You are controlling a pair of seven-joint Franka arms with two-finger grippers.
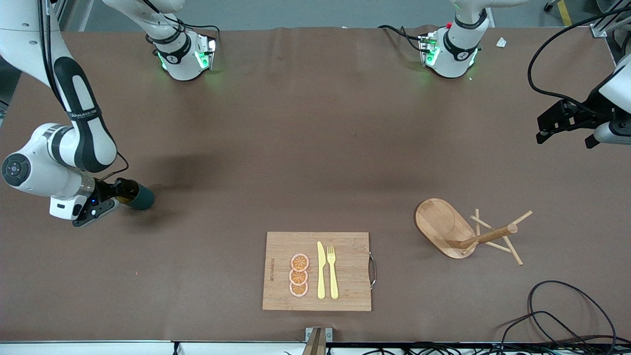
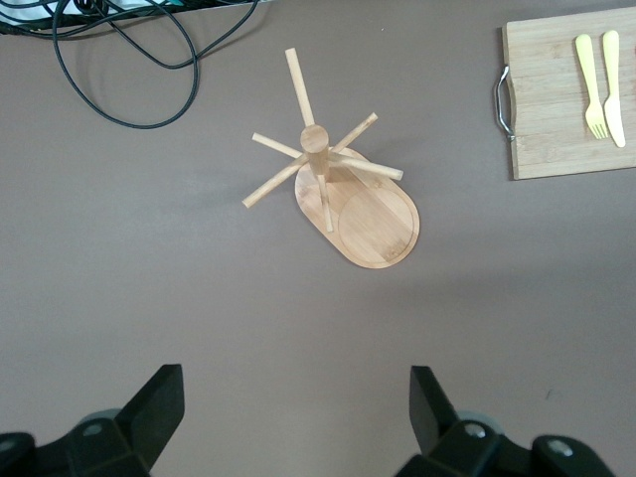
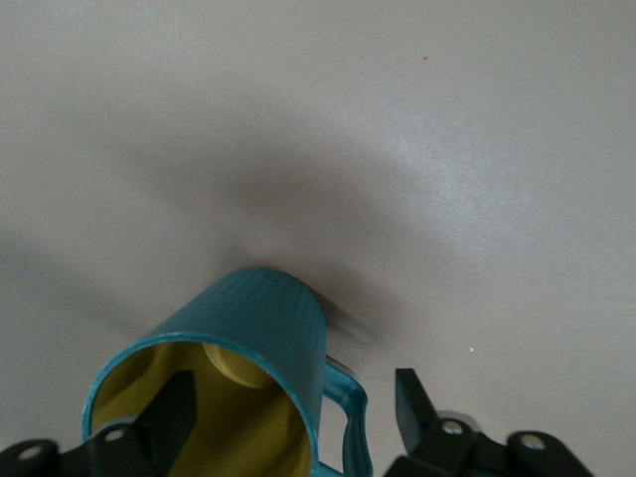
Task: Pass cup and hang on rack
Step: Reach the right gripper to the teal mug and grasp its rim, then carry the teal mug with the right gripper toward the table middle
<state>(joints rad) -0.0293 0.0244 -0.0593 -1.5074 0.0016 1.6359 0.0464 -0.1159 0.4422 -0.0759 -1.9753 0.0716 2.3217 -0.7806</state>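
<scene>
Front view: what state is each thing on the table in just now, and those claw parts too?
cup: standing upright, one finger inside its mouth
rack: upright, pegs bare
right end effector: astride the cup's wall and handle, not yet clamped
left end effector: open, empty, waiting in the air
cutting board: flat, carrying knife, fork, orange slices

- Cup (image 3: pixel 260 328): ribbed teal wall, slightly glossy, perhaps ceramic.
- Rack (image 1: pixel 461 230): pale smooth wood.
- Board (image 1: pixel 281 266): bamboo-grained wood.
- Table (image 1: pixel 305 148): matt brown.
</scene>
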